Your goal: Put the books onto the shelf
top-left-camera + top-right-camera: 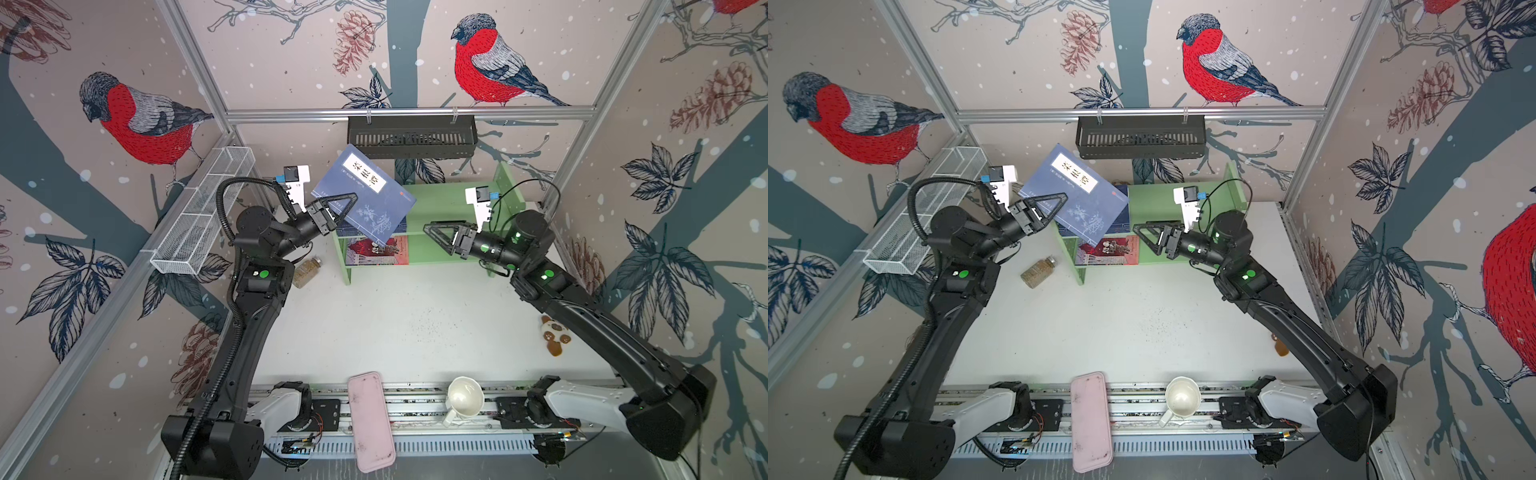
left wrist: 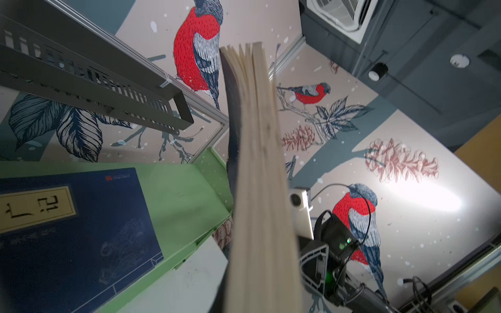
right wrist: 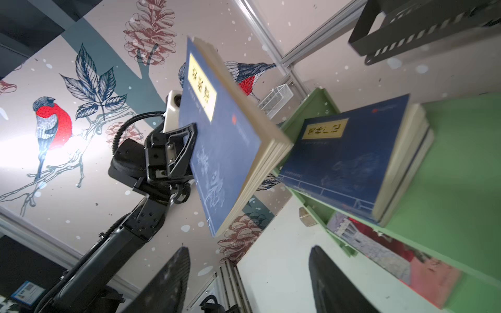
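Left fingers (image 1: 352, 195) clamped on a navy book with yellow title label (image 1: 376, 205), held tilted in the air over the left end of the light green shelf (image 1: 453, 199). Right fingers (image 3: 168, 284) spread wide and empty, just right of that book, in front of the shelf's middle. A stack of navy books (image 3: 347, 162) lies flat at the left end of the top tier, a red-and-grey book (image 1: 378, 251) flat on the lower tier beneath. A pink case (image 1: 370, 419) and a white mug (image 1: 465, 399) sit at the near edge of the surface (image 1: 395, 316).
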You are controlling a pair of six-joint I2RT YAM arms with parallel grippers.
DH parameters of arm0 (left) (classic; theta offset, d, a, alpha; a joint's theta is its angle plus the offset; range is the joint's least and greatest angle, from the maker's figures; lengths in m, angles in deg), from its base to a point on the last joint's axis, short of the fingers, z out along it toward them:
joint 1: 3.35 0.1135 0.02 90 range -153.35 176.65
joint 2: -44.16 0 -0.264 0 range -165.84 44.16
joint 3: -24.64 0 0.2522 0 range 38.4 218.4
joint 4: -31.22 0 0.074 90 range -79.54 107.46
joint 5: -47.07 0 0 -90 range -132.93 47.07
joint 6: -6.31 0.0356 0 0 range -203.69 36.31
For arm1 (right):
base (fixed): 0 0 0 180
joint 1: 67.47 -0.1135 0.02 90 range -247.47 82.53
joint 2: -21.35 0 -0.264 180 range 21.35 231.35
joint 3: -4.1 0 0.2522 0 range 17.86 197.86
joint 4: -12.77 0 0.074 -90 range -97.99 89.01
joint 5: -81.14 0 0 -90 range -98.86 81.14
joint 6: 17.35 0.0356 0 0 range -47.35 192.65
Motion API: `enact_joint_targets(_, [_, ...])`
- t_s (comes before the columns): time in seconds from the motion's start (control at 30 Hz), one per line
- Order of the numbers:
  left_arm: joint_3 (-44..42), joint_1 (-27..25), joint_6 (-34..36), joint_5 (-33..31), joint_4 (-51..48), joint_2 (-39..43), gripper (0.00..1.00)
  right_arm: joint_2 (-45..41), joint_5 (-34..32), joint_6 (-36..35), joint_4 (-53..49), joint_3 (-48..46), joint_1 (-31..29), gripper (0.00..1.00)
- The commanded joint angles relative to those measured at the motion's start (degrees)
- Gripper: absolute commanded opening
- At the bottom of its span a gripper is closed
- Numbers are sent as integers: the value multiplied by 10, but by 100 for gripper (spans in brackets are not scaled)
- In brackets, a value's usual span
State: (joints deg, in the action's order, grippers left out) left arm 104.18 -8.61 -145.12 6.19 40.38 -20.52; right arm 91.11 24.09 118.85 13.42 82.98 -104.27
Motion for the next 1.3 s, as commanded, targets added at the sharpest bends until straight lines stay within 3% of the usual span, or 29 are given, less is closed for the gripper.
enact_joint_targets(0.0, [-20, 2, -126, -38, 151, -2, 0, 33, -55, 46, 109, 0, -31, 70])
enact_joint_targets(0.17, [-47, -9, -153, -33, 204, 4, 0, 98, -72, 64, 175, 21, -61, 70])
enact_joint_targets(0.4, [-57, -20, -111, -40, 160, 9, 0, 162, -55, 91, 262, 52, -78, 66])
enact_joint_targets(0.5, [-63, -22, -113, -39, 160, 9, 0, 173, -53, 92, 262, 61, -78, 48])
enact_joint_targets(0.63, [-66, -23, -106, -32, 154, 12, 0, 175, -35, 91, 248, 67, -60, 3])
enact_joint_targets(0.7, [-63, -22, -94, -25, 141, 14, 0, 171, -22, 88, 237, 68, -46, 1])
enact_joint_targets(0.77, [-59, -22, -76, -13, 127, 15, 15, 168, 3, 78, 210, 79, -29, 1])
enact_joint_targets(0.83, [-46, -20, -47, 4, 98, 15, 39, 165, 35, 64, 170, 98, -11, 1])
enact_joint_targets(0.93, [-37, -3, -23, 24, 64, 17, 60, 166, 99, 45, 115, 129, 15, 0])
enact_joint_targets(1.1, [-46, 11, -40, 57, 71, 6, 73, 178, 211, 24, 30, 182, 49, 0])
enact_joint_targets(1.27, [-40, 14, -24, 78, 51, 4, 73, 184, 269, -12, -34, 212, 58, 1])
